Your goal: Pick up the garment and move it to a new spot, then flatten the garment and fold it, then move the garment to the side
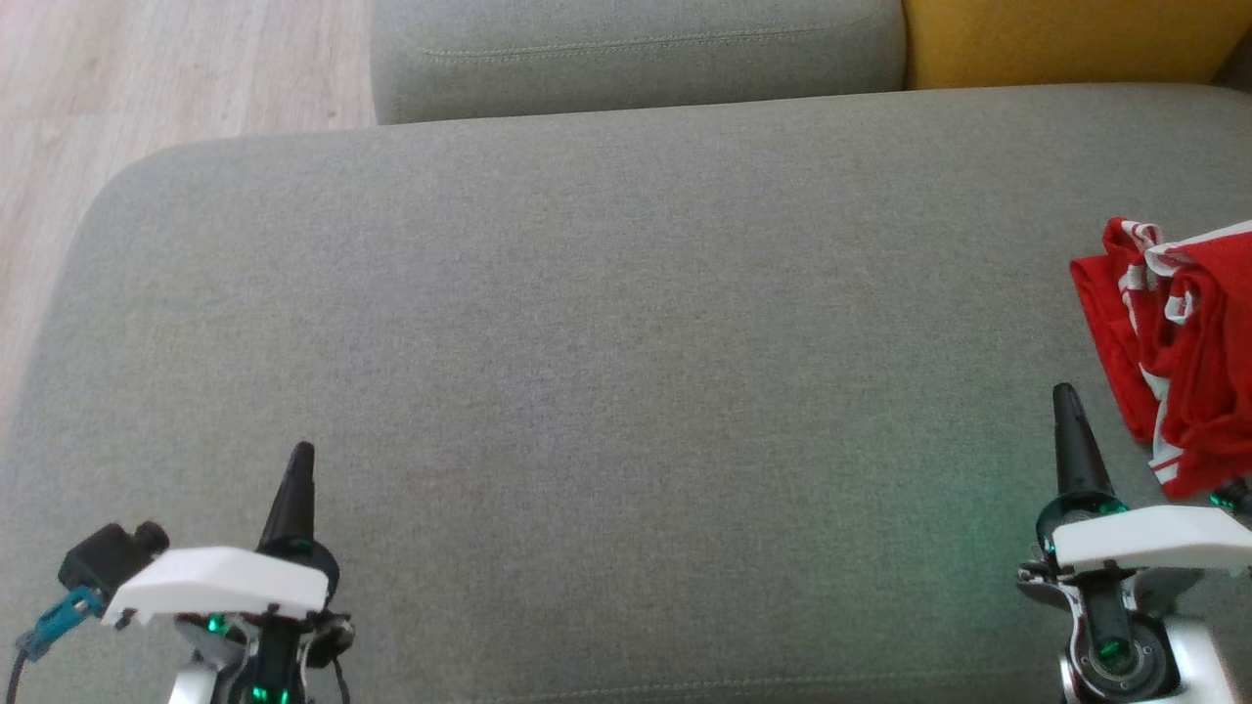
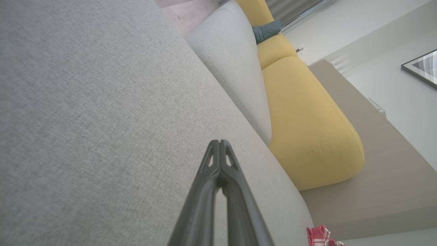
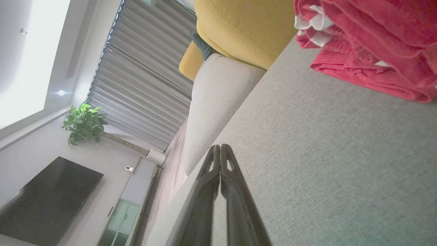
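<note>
The garment (image 1: 1179, 342) is red with white stripes and lies in a folded bundle at the right edge of the grey cushion (image 1: 606, 372); its end also peeks into the left wrist view (image 2: 319, 236) and it fills the upper right of the right wrist view (image 3: 372, 44). My right gripper (image 1: 1066, 399) stands shut just left of the garment, apart from it, fingers pressed together (image 3: 220, 147) with nothing between them. At the lower left my left gripper (image 1: 301, 452) is also shut and empty (image 2: 219, 142), far from the garment.
A second grey cushion (image 1: 636, 49) and a yellow cushion (image 1: 1066, 39) lie behind the seat. Wooden floor (image 1: 147, 88) shows at the far left past the seat's rounded corner. A television (image 3: 44, 201), a plant (image 3: 83, 121) and blinds appear in the right wrist view.
</note>
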